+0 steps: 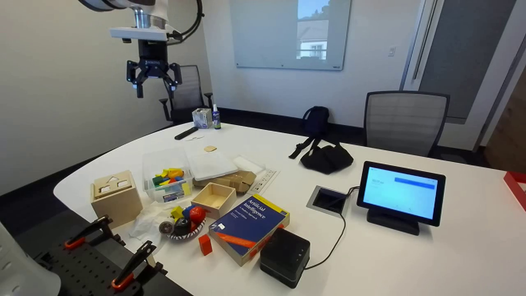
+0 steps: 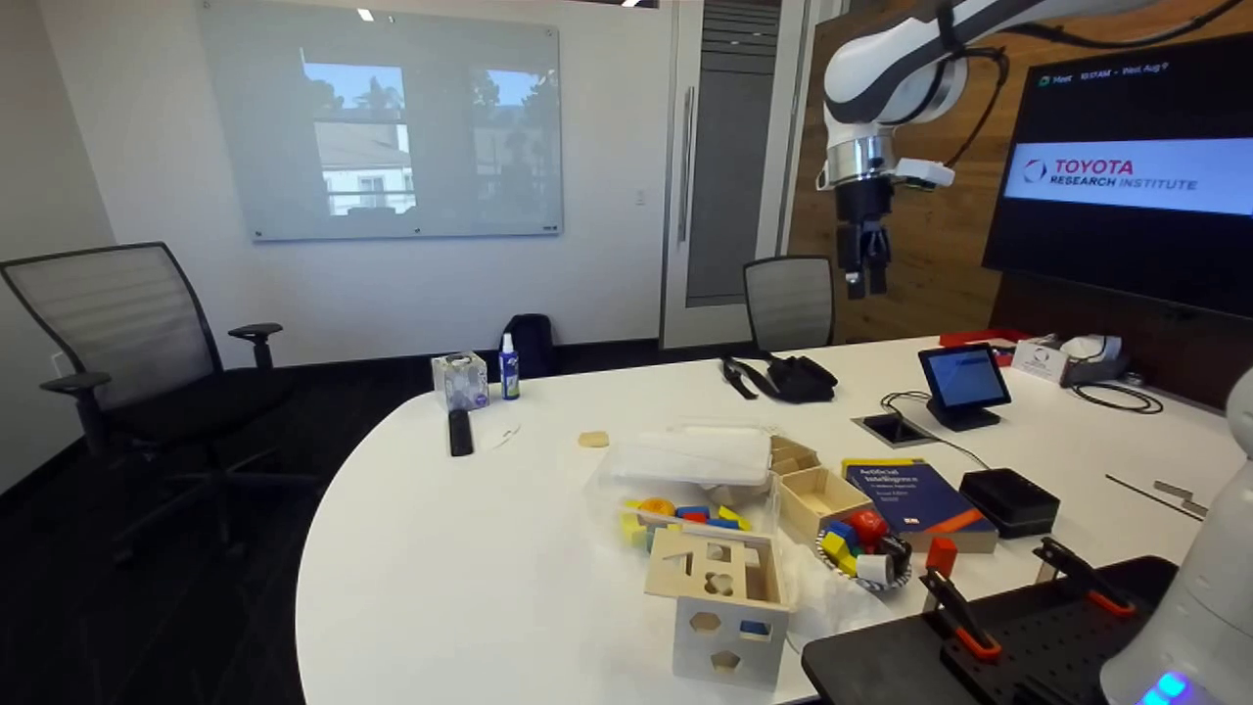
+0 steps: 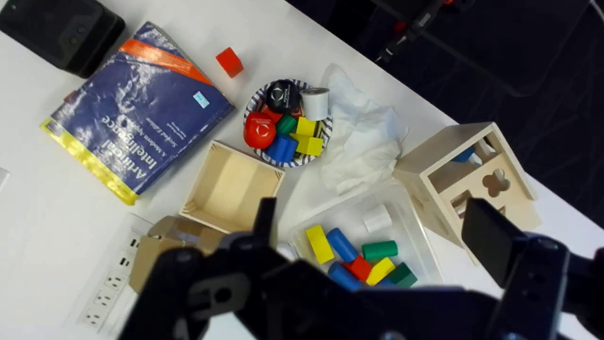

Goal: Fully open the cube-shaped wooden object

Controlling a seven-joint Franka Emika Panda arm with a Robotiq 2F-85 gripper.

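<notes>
While fingers (image 1: 139, 89) hover, wooden cube (image 1: 118, 201) below, well apart

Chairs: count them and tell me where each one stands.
2. In an exterior view, a chair stands at the picture's left; another chair is beyond the table, near the door. More may be hidden or out of frame.

LIGHT bright, even across tabletop (image 1: 464, 257) | GLARE bright daylight mirrored in whiteboard (image 1: 283, 35), 12 o'clock in an exterior view; white sheen on book (image 3: 141, 113), 10 o'clock in wrist view | BLUR claw (image 3: 370, 212) soft, wrist view 4–8 o'clock | DARK floor (image 3: 573, 127), wrist view 3 o'clock
</notes>
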